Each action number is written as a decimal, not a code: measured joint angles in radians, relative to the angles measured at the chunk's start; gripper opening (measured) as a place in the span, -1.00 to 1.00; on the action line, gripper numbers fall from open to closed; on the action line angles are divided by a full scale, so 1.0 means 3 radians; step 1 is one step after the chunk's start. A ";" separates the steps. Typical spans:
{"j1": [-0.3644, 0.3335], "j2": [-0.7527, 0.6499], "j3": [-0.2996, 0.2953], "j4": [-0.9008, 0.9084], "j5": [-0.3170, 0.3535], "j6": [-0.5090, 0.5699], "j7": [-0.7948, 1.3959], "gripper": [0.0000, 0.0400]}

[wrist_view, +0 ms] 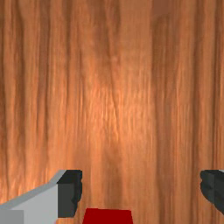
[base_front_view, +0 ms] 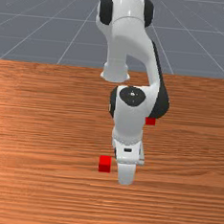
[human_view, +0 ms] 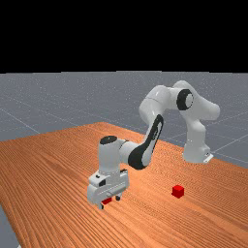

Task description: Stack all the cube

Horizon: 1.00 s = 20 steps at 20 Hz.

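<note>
Front view, and the biggest thing here is the wooden tabletop, running off past the side and near edges. Next, the white-and-grey arm, reaching out from the back edge toward the near one, and covering part of the farther cube. Over to the far view: there's the end effector, low over the tabletop, fingers standing wide apart, so it's released, nothing gripped. The wrist view agrees, a broad gap between the dark fingertips.

Down to the cubes, all red. That farther cube lies nearer the tabletop's back edge, and the far view has it in full sight, well apart from the end effector. The nearer cube sits closer to the front edge, just beside the hand on the front view's left. Smallest of all, a red patch peeks out under the hand, mostly hidden. By the fingers, the wrist view catches a red shape, cut off by the picture's edge; whether it lies between them or beside them, I can't tell.
</note>
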 joint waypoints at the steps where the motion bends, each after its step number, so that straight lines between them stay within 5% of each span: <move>1: -0.0023 -0.0017 0.0020 -0.0068 0.0017 0.0078 -0.0036 1.00; 20: -0.0185 -0.0059 -0.0046 -0.0136 -0.0019 0.0119 -0.0199 1.00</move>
